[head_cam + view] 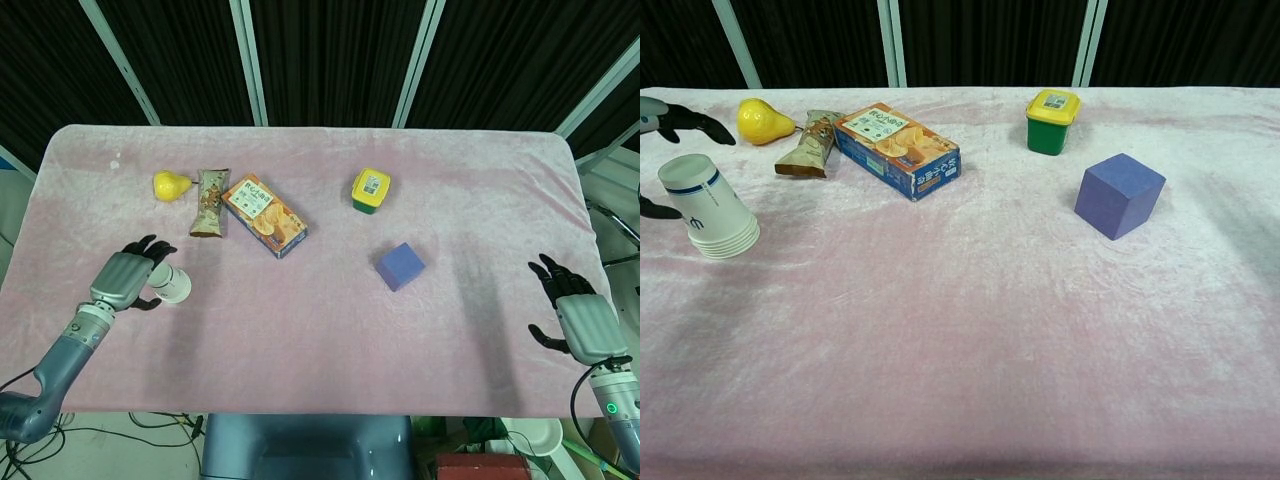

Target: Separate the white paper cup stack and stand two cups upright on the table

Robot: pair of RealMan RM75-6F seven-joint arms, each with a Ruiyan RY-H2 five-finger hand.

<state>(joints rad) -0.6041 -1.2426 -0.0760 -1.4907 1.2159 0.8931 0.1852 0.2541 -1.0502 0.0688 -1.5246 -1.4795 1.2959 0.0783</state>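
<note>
White cups: the stack (708, 209) sits upside down, rims on the cloth (320, 330), near the table's left edge, in front of the pear (762, 121).
Left hand: the left hand (128, 277) is at the stack's base end, fingers spread on either side of it; no firm grip shows, so I read it as open and empty.
Right hand: the right hand (578, 312) hovers by the table's right edge, fingers apart, holding nothing, well apart from the cups.
Neighbours: snack bar (810, 143) and box (898, 149) lie just behind the stack; cube (1119, 194) and tub (1052, 121) are well to the right.
Stage: judged from this, the stack is unseparated and no cup stands upright yet.
Risk, tipping: a closing hand that meets the stack off-centre could knock it flat and roll it toward the edge.
Risk, crushing: thin paper walls may buckle under a hard squeeze, jamming the cups tighter.
Risk, splitting: pulling with one hand alone may lift several cups together; the far hand must cross the table to help.
Risk, cloth: soft fabric may let an upright cup wobble.
</note>
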